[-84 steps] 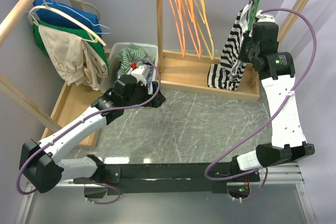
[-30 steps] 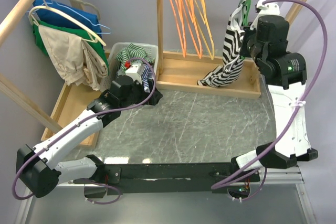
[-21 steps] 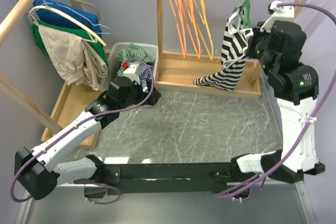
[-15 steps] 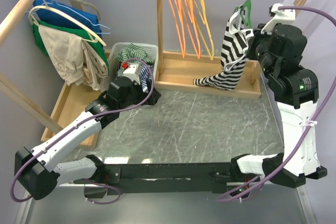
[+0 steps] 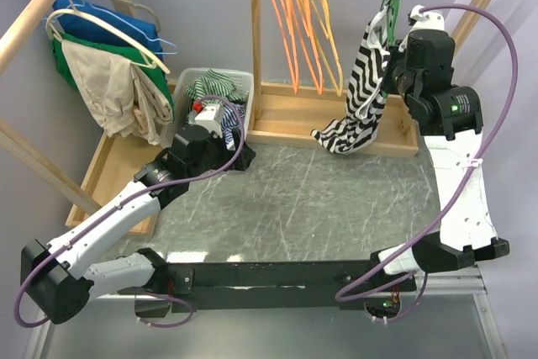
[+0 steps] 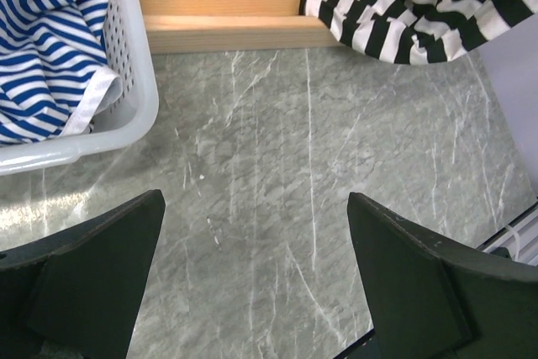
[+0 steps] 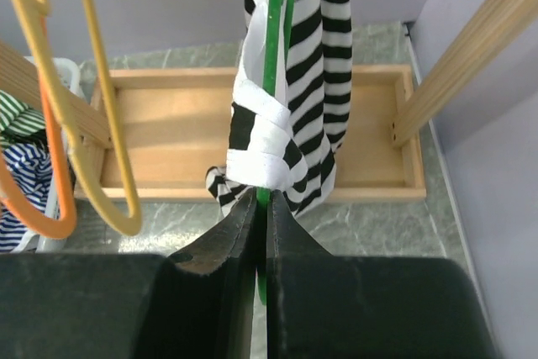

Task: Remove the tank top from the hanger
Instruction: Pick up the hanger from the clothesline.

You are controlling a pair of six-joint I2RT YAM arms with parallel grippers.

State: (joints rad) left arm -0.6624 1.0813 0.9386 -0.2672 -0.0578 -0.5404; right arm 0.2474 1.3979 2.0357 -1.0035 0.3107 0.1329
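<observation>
The black-and-white striped tank top (image 5: pixel 363 81) hangs bunched on a green hanger (image 5: pixel 388 11) hooked on the right rack's rail. Its hem trails onto the rack's wooden base. My right gripper (image 5: pixel 395 60) is shut on the green hanger (image 7: pixel 270 56), just below the top's white strap (image 7: pixel 256 153). My left gripper (image 6: pixel 256 266) is open and empty, low over the marble table near the white basket; the top's hem (image 6: pixel 420 6) shows at its upper right.
Orange and yellow empty hangers (image 5: pixel 303 31) hang left of the tank top. A white basket (image 5: pixel 181 94) holds striped clothes (image 6: pixel 42 39). A second rack at the left carries blue, green and beige garments (image 5: pixel 105 65). The rack's wooden base (image 5: pixel 286 124) borders the table.
My right arm lifted the hanger and top up and right, then came back left and lower, so the top hangs longer again. My left arm drew back slightly toward the basket.
</observation>
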